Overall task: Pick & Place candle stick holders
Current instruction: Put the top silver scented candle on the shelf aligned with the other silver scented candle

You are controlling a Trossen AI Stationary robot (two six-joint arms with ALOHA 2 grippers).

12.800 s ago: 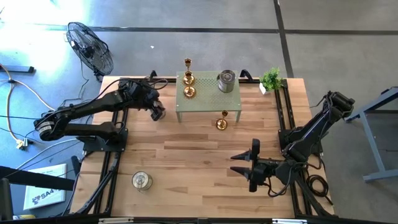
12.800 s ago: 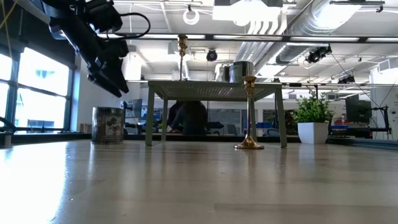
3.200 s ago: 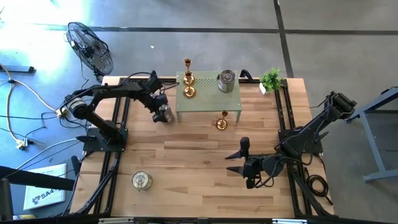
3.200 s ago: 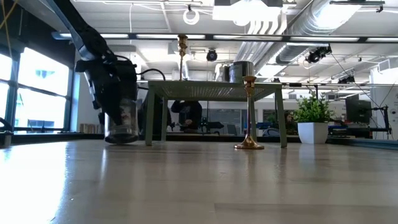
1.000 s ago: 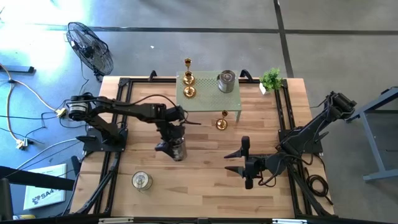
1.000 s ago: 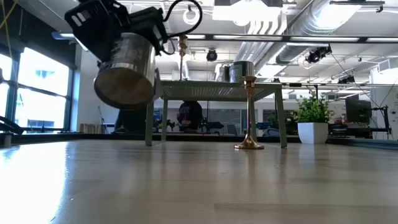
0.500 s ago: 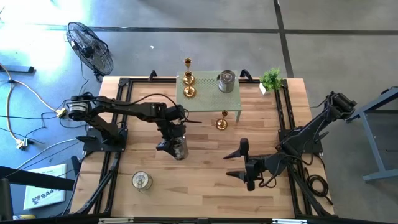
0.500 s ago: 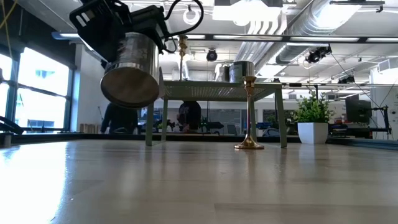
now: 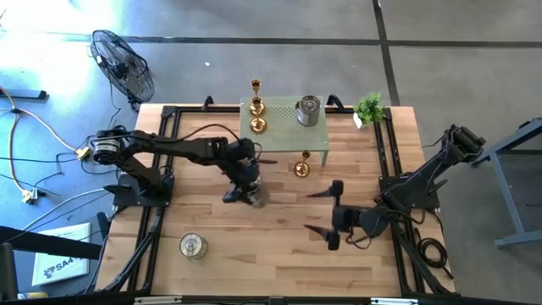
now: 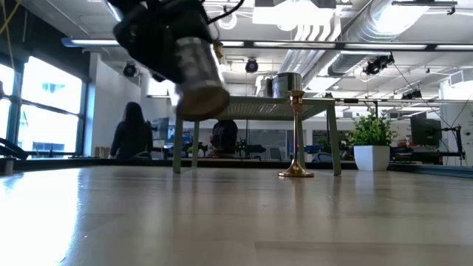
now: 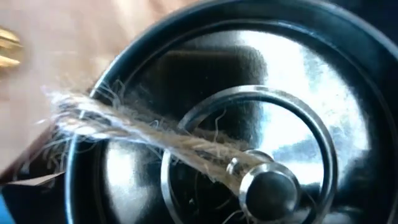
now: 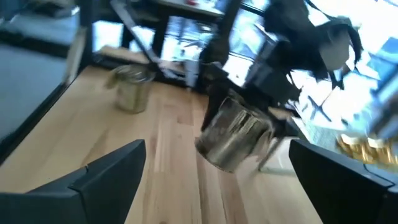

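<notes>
Carrier: wooden worktop (image 9: 271, 246), with a small green stand (image 9: 284, 140) at the middle of its far edge
Left gripper (image 9: 246, 188): mid-worktop, just in front of the stand; fingers spread wide around a silver-grey jar holder (image 10: 198, 74), carried tilted and clear of the surface
Held holder, close up: lid knob (image 11: 268, 186) and a strand of twine (image 11: 155, 140) fill the left wrist view
Right gripper (image 9: 329, 213): a little right of mid-worktop, fingers (image 12: 99, 174) wide apart, holding nothing, facing the carried jar (image 12: 235, 134)
On the stand: two gold holders (image 9: 257, 116) and one silver-grey jar (image 9: 308, 111)
Far left corner of the stand: one of these two gold holders
Front of the stand: gold candlestick (image 10: 297, 133) standing on the worktop
Near left corner: second loose jar holder (image 9: 193, 246)
Far right corner: potted plant (image 9: 369, 108)
Step in hand (judged): carrying the jar toward the right gripper or a new spot
Handling advice: level the jar before release, lower until its base sits flat, pass clear of the gold candlestick and stand leg
</notes>
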